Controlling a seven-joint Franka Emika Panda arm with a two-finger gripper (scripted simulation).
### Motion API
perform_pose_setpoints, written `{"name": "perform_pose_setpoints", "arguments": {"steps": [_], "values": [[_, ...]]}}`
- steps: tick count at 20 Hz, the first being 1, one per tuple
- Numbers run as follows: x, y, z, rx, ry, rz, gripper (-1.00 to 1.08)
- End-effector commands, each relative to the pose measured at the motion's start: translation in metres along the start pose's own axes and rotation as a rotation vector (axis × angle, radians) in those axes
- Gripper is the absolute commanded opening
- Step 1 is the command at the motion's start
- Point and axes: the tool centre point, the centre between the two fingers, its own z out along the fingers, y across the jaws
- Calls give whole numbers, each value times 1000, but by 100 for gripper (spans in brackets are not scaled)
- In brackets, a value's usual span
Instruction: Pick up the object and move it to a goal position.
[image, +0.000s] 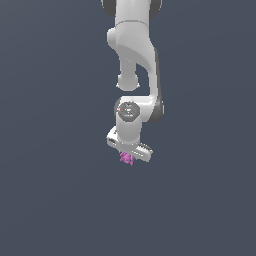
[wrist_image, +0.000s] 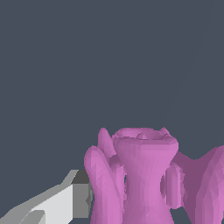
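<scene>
We see the gripper (image: 128, 156) at frame centre, closed around the pink object (image: 127, 159); one finger (wrist_image: 72, 199) touches the object's side.

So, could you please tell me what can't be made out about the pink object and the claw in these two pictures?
- Exterior view: the pink object is too small to show its shape, and the claw above hides whether the fingers touch it.
- Wrist view: the pink object is cut off by the frame edges; only one finger shows, so the grip cannot be confirmed.
- No goal marker shows in either view.
</scene>
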Motion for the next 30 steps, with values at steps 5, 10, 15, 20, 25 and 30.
{"name": "perform_pose_setpoints", "arguments": {"steps": [5, 10, 15, 20, 25, 30], "values": [[-5, 25, -25, 0, 1, 1, -100], [-11, 57, -56, 2, 0, 1, -100], [-19, 97, -96, 2, 0, 1, -100], [-25, 132, -132, 2, 0, 1, -100], [-28, 158, -158, 2, 0, 1, -100], [-30, 173, -174, 1, 1, 1, -100]]}}
